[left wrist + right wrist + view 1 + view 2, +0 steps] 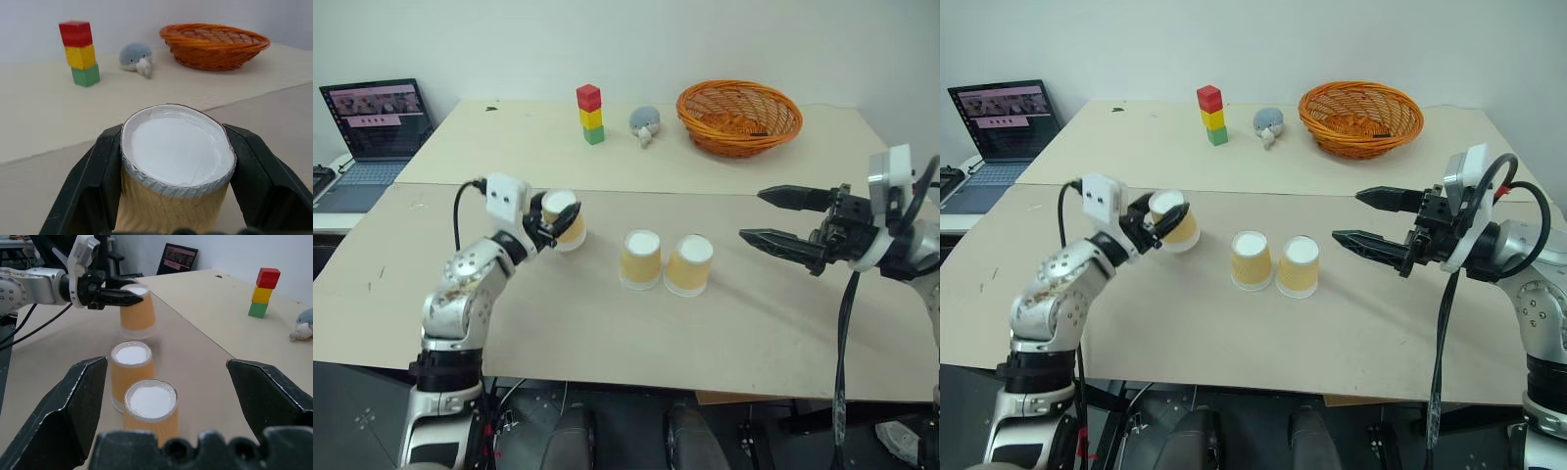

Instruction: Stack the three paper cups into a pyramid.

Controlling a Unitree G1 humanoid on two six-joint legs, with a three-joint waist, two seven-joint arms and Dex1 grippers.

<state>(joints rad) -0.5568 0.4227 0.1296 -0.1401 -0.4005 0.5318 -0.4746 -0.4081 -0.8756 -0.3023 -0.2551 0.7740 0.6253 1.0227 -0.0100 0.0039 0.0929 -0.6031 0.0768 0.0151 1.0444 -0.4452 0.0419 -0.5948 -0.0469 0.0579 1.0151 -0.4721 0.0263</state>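
Three tan-orange paper cups with white bases stand upside down. Two of them sit side by side, touching, in the middle of the near table. The third cup hangs a little above the table to their left, with my left gripper shut around its upper part. The left wrist view shows both black fingers pressed against this cup. To the right of the pair my right gripper is held open in the air, pointing at them with nothing between its fingers.
On the far table stand a red-yellow-green block tower, a small grey plush toy and an orange wicker basket. An open laptop sits at the far left. A seam runs between the two tabletops.
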